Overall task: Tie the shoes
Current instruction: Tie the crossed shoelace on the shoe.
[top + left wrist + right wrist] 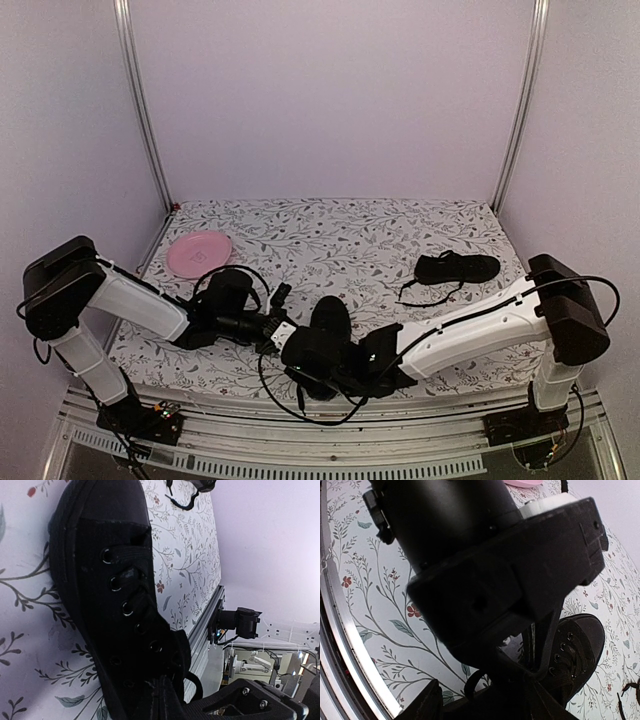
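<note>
Shoe (331,315) just beside clenched left claw (283,334); right claw (316,366) near, state unclear.

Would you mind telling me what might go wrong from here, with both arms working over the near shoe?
1. The left tool and right tool crowd together over the near shoe; a small misjudged move may make them collide.
2. That shoe lies close to the front edge of the table; a pull on a lace might drag it off.
</note>
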Robot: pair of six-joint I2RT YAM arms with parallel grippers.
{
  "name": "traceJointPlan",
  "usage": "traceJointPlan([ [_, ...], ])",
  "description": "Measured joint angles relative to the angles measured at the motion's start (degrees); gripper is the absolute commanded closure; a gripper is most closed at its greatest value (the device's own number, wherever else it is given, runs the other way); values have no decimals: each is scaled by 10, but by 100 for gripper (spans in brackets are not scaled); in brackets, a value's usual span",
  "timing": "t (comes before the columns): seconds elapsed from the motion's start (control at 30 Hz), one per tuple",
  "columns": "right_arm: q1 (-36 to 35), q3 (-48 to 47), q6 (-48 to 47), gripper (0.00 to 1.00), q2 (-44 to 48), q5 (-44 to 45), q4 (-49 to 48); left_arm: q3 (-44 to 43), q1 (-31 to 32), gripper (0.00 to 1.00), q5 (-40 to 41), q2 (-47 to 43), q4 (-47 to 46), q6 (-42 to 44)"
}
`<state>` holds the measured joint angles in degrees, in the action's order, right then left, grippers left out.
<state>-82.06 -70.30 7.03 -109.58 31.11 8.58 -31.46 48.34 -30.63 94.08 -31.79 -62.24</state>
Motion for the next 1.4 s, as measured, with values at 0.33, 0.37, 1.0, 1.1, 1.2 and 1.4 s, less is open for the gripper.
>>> traceJointPlan([
  [0.33, -1, -17, 7, 85, -14, 52, 33, 0, 0, 100, 0, 0, 0, 0],
  [0.37, 0, -17, 10, 89, -14, 55, 34, 0, 0, 100, 0, 0, 0, 0],
  [1.0, 101, 141, 157, 98, 133, -172, -97, 0, 0, 100, 3, 1, 4, 0],
  [1.1, 110, 156, 182, 98, 139, -201, -109, 0, 0, 100, 7, 1, 4, 0],
  [1.2, 114, 170, 208, 98, 145, -226, -119, 0, 0, 100, 13, 1, 4, 0],
  [1.4, 122, 197, 256, 97, 162, -261, -142, 1, 0, 94, 16, 1, 4, 9],
])
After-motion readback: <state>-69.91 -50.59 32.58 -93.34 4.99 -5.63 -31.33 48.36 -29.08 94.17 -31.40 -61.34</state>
